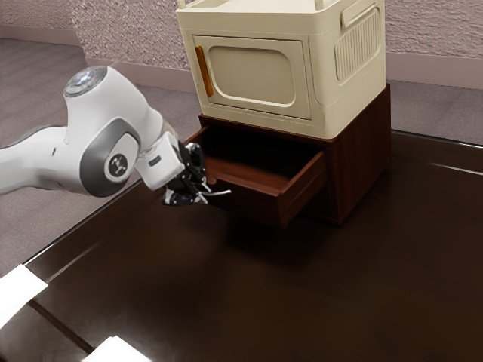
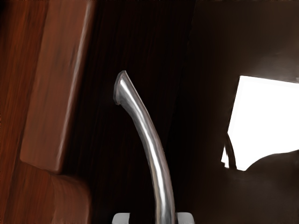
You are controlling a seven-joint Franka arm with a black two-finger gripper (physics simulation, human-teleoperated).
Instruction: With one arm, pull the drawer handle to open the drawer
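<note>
At the front of the drawer point(image 1: 260, 205), my gripper point(image 1: 198, 194) is at the silver handle point(image 1: 220, 193). The drawer stands well out of the dark brown cabinet point(image 1: 362, 166), its inside showing. In the wrist view the curved handle point(image 2: 150, 135) runs down between the two fingertips of the gripper point(image 2: 153, 218). One fingertip is close against the handle or touching it, while a dark gap separates the other from it, so the gripper is open around the handle. The drawer's reddish rim point(image 2: 58, 93) lies beside the handle.
A cream cabinet with a closed door point(image 1: 326, 75) and an orange handle point(image 1: 204, 71) stands on top of the brown one. The glossy dark table point(image 1: 302, 294) extends in front. Bright white shapes point(image 1: 18, 292) lie at the exterior view's lower left.
</note>
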